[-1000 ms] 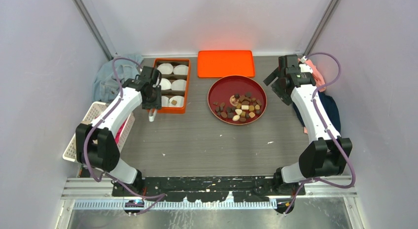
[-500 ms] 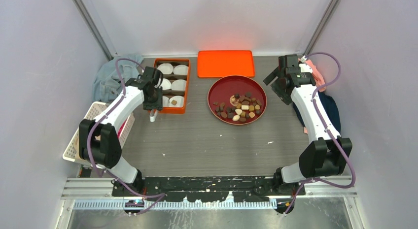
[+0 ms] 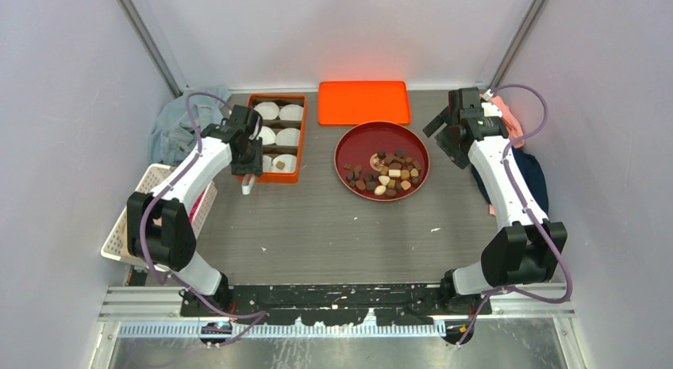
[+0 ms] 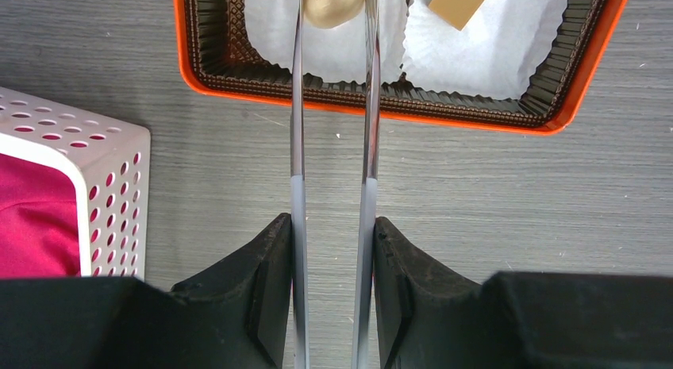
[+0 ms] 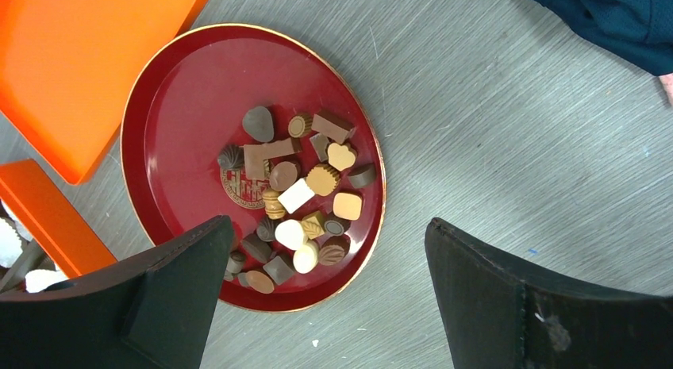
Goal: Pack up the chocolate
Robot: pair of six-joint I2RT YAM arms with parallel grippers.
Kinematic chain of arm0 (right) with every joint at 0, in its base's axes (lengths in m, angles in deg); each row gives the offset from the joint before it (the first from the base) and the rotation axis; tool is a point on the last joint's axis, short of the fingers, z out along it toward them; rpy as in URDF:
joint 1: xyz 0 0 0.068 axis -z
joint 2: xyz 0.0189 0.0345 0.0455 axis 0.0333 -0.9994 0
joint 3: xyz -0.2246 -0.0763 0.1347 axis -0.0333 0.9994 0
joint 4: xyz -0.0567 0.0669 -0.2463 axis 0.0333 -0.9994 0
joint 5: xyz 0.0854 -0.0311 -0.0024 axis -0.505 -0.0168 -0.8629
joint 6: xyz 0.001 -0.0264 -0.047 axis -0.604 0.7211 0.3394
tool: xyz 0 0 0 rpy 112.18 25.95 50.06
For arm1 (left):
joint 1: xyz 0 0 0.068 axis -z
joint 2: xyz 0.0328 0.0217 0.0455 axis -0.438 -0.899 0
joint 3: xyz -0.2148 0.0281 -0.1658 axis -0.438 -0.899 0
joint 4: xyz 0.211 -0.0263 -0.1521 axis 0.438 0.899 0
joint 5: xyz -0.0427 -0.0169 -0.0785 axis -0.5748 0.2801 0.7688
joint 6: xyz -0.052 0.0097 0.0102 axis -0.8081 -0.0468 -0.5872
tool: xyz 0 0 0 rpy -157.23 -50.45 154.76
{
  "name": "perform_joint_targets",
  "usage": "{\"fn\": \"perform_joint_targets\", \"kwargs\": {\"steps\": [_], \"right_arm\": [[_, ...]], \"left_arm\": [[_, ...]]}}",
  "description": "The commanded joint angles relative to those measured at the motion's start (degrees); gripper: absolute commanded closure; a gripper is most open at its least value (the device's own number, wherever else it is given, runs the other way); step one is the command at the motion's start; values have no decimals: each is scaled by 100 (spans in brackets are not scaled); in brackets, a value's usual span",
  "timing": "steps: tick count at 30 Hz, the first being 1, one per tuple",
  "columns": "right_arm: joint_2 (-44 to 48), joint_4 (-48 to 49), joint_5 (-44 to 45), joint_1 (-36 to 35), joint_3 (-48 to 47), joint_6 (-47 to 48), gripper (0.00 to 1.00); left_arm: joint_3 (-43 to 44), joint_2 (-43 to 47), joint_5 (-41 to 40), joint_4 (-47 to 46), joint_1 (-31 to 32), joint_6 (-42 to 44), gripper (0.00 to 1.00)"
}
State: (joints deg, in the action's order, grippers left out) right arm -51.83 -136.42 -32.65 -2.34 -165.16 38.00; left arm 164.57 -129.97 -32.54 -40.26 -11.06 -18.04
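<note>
left fingers [image 4: 270, 282]: clenched on tweezers [image 4: 298, 147], tan chocolate [image 4: 333, 4] between the tips, over a paper cup [image 4: 270, 28] in the orange box [image 4: 381, 107] | right fingers [image 5: 159, 297]: spread, grasping nothing, to the right of the red plate [image 5: 182, 91] | other chocolates [image 5: 298, 196]: on that plate, but one in a paper cup in the orange box

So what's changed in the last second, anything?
Very little. The left gripper edged slightly toward the orange box, its elbow swinging inward. Its tweezers pinch a tan chocolate over a paper cup. No grab or release shows. The right gripper, red plate and its chocolates stayed put.
</note>
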Motion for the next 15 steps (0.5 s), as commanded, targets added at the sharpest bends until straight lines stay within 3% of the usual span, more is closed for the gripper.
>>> {"fn": "perform_joint_targets", "kwargs": {"steps": [1,15], "right_arm": [[-20,231,-60,24,-238,35,4],[-81,264,-74,23,-207,-11,4]], "left_arm": [[257,52,19,-45,-40,104,65],[208,89,-106,-19,-42,210,57]]}}
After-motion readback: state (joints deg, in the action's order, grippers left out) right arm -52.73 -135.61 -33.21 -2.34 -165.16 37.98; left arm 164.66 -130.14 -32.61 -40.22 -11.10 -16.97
